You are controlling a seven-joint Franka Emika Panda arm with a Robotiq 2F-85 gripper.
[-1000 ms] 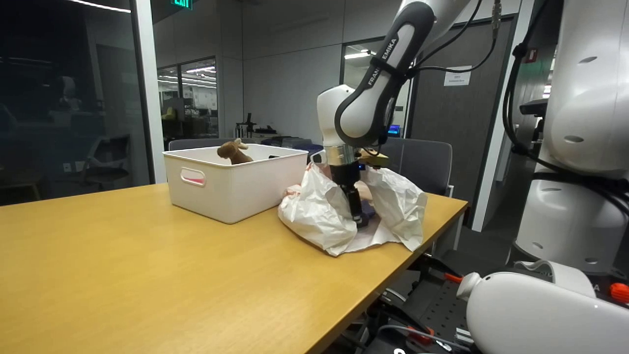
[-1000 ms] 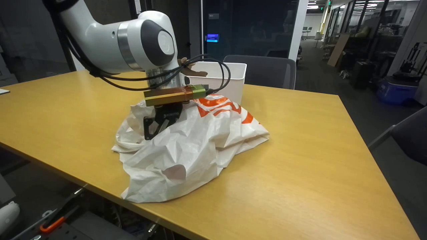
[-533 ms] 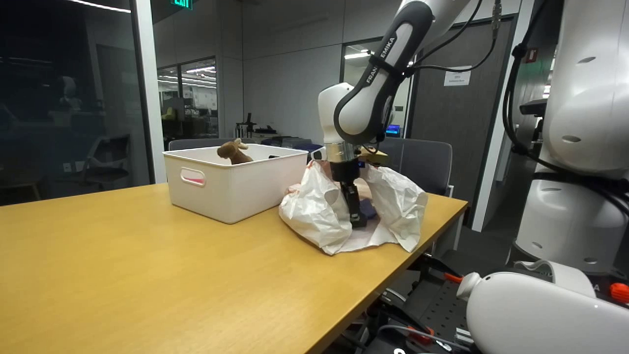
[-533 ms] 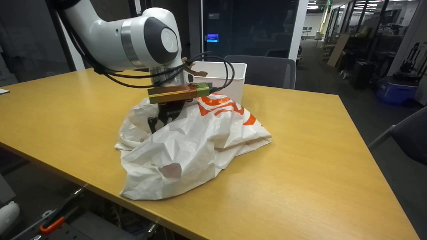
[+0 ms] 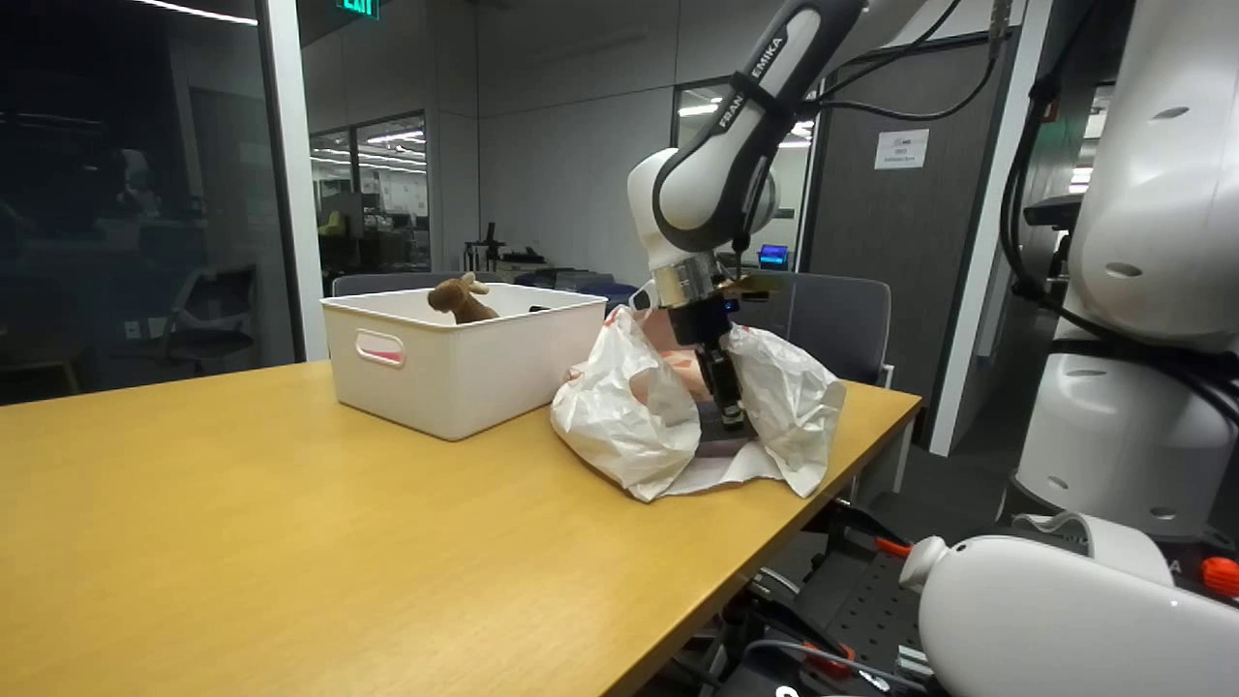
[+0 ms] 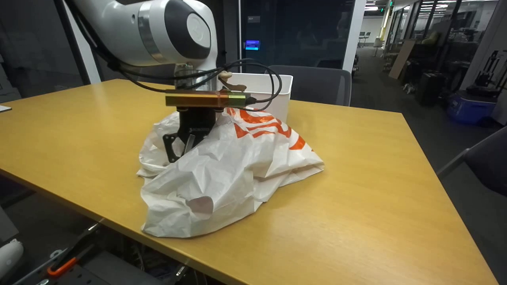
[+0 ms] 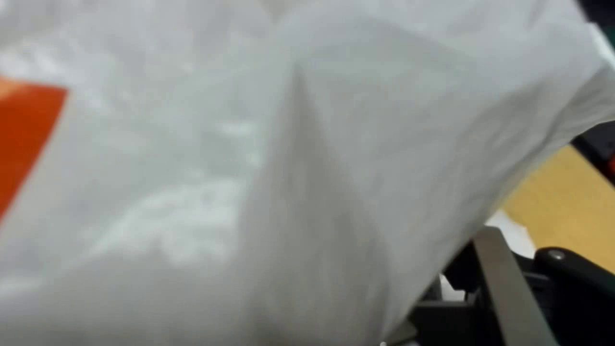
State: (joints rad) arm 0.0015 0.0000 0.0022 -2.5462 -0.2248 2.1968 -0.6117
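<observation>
While the white bin (image 5: 503, 373) and the brown plush toy (image 5: 463, 299) poking above its rim stand as they did a second ago, in an exterior view the arm (image 5: 707, 194) has tipped over, and the jaws, nearly upright before, now slant down to the right into the open mouth of a crumpled white bag (image 5: 619, 436) on the tabletop (image 5: 290, 523). Their tips have shifted right and slightly up, against or just in front of a dark thing (image 5: 713, 426) inside the bag. It was a small bluish patch earlier and now shows wider and greyer (whether the jaws pinch it or stand spread around it, I cannot tell).

In an exterior view facing the bag's orange marks (image 6: 298, 143), the gold-green bar (image 6: 206, 99) above the jaws has risen and levelled out; a second ago it sloped. The bag's right corner reaches slightly farther out, and a front fold hides the jaw tips and the dark thing.

In the wrist view, blurred white bag covers nearly everything; the jaws show only partly at lower right, their gap hidden.
</observation>
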